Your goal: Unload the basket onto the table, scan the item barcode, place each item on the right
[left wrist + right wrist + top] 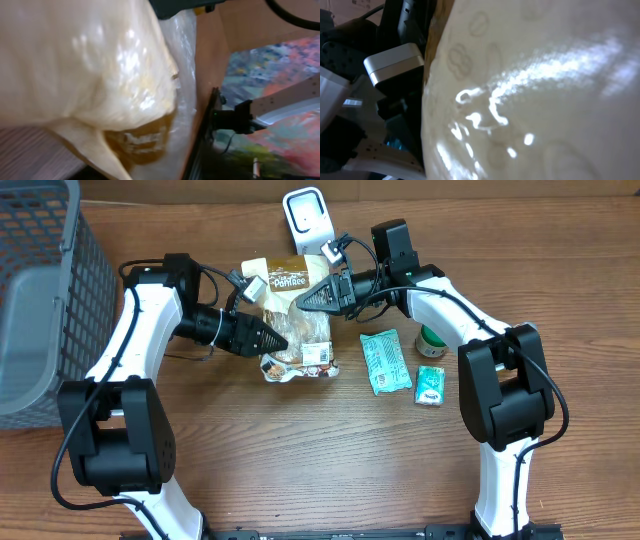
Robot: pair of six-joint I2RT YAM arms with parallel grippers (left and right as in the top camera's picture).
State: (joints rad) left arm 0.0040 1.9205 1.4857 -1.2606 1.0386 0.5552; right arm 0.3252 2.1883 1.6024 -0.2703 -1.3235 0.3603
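Observation:
The item is a cream and brown snack bag [290, 320] held up in the air between my two arms, in front of the white scanner [305, 215] at the table's back. Its white barcode label shows on the lower front. My right gripper [300, 299] reaches in from the right and is shut on the bag's upper part. The bag's glossy cream face [535, 90] fills the right wrist view. My left gripper [278, 340] points at the bag's left side with its tips against it. In the left wrist view the bag [85, 65] hides the fingers, so their opening does not show.
A grey mesh basket [40, 290] stands at the far left. Right of the bag lie a green packet [385, 360], a small green box [430, 385] and a green-topped container [432, 340] under the right arm.

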